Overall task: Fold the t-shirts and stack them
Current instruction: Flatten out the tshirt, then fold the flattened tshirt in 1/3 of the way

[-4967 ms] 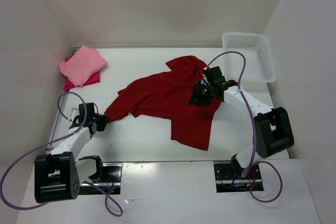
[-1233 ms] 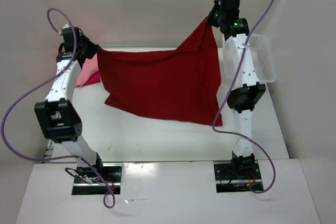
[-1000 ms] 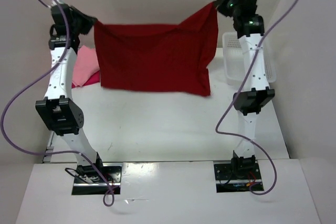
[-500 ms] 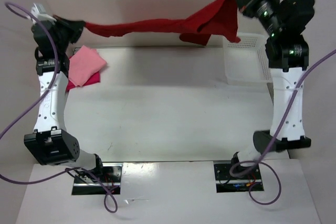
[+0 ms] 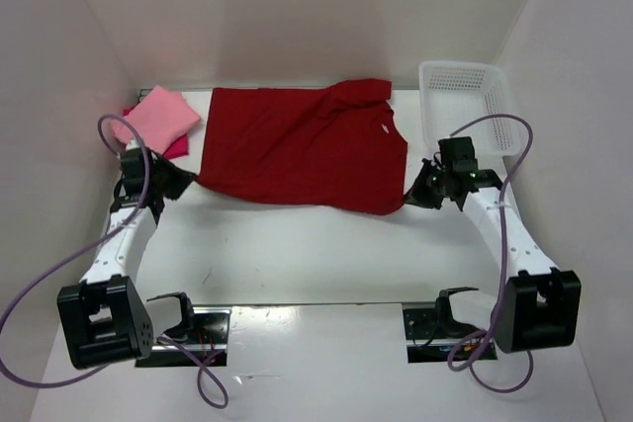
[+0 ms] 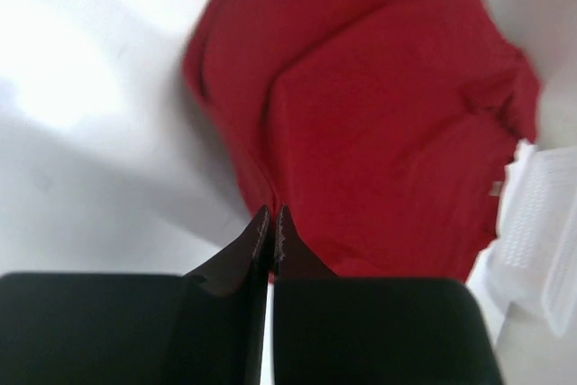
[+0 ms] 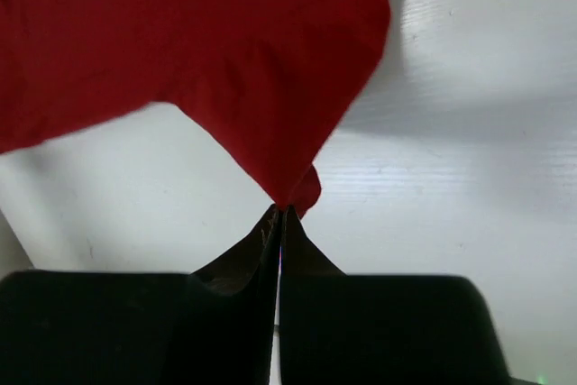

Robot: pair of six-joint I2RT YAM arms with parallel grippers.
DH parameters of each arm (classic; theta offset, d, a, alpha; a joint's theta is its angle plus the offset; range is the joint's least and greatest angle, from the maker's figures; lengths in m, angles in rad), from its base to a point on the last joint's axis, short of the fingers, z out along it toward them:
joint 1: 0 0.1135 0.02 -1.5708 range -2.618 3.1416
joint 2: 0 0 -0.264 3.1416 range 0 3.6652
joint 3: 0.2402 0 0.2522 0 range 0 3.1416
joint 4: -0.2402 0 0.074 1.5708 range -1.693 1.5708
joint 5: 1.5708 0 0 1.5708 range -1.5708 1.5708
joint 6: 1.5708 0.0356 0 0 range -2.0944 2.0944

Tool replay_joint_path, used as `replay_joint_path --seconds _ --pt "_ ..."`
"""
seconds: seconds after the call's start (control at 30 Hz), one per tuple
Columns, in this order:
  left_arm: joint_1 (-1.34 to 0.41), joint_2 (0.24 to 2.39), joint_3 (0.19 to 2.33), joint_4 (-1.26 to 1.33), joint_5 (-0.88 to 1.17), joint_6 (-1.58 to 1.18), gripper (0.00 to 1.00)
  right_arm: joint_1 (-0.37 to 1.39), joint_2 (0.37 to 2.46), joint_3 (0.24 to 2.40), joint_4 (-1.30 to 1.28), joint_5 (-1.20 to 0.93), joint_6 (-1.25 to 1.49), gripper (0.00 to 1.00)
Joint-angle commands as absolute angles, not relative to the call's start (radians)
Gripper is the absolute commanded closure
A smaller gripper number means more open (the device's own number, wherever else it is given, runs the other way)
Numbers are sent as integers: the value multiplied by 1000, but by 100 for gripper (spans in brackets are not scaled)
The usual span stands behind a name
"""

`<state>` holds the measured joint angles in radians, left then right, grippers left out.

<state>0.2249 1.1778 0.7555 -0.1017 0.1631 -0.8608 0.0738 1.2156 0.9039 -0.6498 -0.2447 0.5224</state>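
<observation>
Crimson t-shirt [image 5: 297,150] lies spread on the white table [image 5: 316,254] between white walls. Left of it, the folded salmon shirt [image 5: 156,120] tops the magenta shirt [image 5: 176,149]. The left gripper [image 5: 182,183] and right gripper [image 5: 414,196] clamp its near corners, and the mesh basket [image 5: 471,106] stands right of it.

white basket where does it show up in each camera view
Top external: white basket at the far right, beside the dark red t-shirt.
Left wrist: right edge, past the shirt.
Right wrist: not in it.
Shared landmark: the t-shirt, in all three views.
</observation>
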Motion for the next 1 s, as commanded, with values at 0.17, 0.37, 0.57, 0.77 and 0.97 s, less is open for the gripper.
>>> replay_joint_path --seconds 0.17,0.37,0.57,0.77,0.97 --pt "227 1009 646 -306 131 -775 100 71 1042 933 -886 -265 514 100" --pt "227 960 758 -494 158 -746 100 163 901 948 -1066 -207 595 100" --pt "227 951 770 -535 160 -736 100 163 887 1092 -1236 -164 604 100" --pt "227 980 802 -545 107 -716 100 163 864 1068 -1293 -129 614 100" --pt "236 1041 811 -448 118 -727 100 163 1008 1081 -1093 -86 614 100"
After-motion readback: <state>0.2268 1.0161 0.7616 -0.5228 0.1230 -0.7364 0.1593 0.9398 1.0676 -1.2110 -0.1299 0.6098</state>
